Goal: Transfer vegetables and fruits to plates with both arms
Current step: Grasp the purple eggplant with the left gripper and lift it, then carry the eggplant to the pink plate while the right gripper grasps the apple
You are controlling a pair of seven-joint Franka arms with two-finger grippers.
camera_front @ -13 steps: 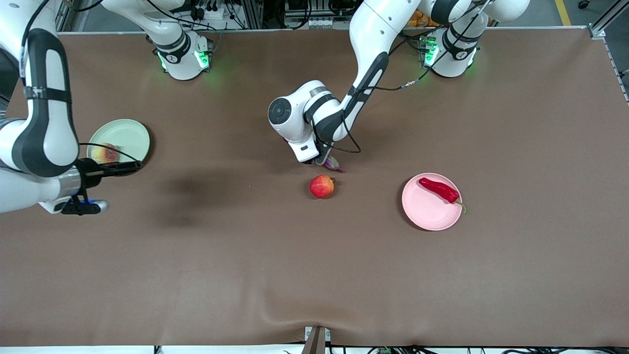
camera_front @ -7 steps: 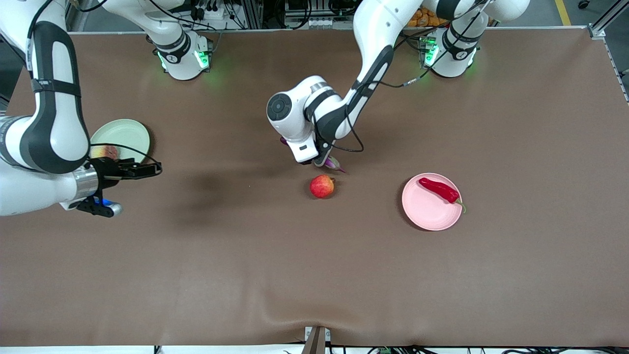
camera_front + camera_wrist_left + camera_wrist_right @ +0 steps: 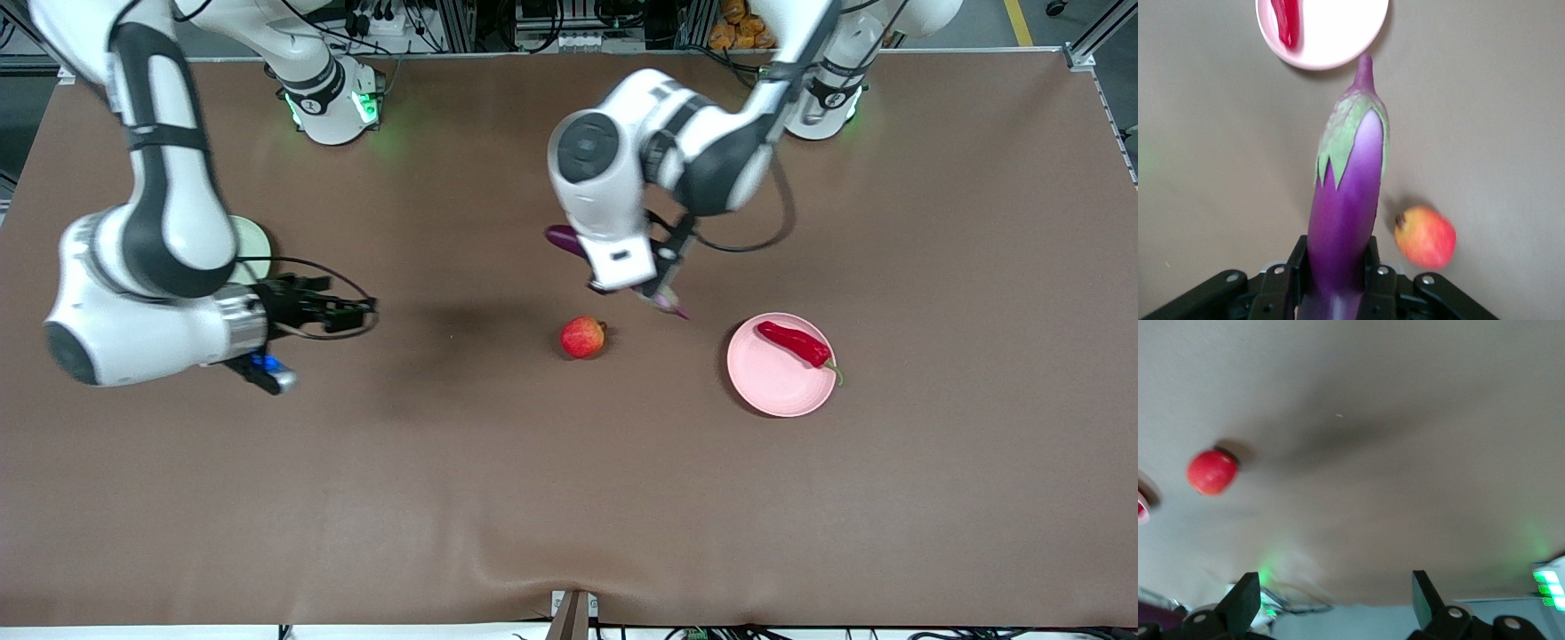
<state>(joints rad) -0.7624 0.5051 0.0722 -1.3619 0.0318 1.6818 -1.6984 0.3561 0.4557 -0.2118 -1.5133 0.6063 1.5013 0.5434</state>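
Observation:
My left gripper (image 3: 653, 286) is shut on the purple eggplant (image 3: 563, 238) and holds it in the air over the table between the red apple (image 3: 582, 338) and the pink plate (image 3: 773, 384). The red chili pepper (image 3: 794, 343) lies on that plate. In the left wrist view the eggplant (image 3: 1345, 200) sticks out of the gripper (image 3: 1336, 267), its stem toward the pink plate (image 3: 1338, 37), with the apple (image 3: 1425, 237) beside it. My right gripper (image 3: 351, 309) is open and empty over bare table between the green plate (image 3: 255, 240) and the apple (image 3: 1211, 472). The peach is hidden by the right arm.
The right arm's forearm covers most of the green plate. The brown table cover has a wrinkle at the edge nearest the front camera (image 3: 533, 542). The arms' green-lit bases (image 3: 333, 102) stand along the table edge farthest from that camera.
The left arm has lifted the eggplant and carried it toward the pink plate. The right gripper has moved away from the green plate toward the apple.

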